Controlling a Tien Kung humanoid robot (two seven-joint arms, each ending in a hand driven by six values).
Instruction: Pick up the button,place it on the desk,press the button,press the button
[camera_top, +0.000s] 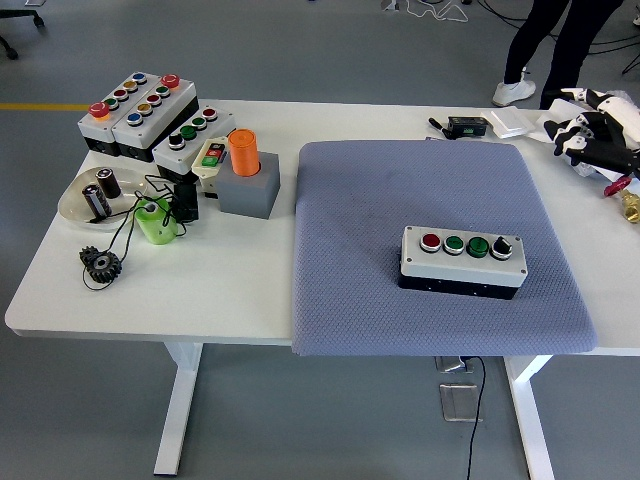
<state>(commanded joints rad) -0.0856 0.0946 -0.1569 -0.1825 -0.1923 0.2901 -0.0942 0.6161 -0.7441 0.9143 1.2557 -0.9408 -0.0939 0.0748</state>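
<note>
Grey mat: button box lengthwise left-right, buttons up.

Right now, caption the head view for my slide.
Button box sits on the grey mat; right hand raised at the far right, fingers loosely curled, holding nothing.

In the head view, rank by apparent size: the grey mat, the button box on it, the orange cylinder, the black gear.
1. Grey mat, by far the largest.
2. Button box.
3. Orange cylinder.
4. Black gear, slightly smaller than the cylinder; it lies nearer the camera, so that gap is not certain.
</note>
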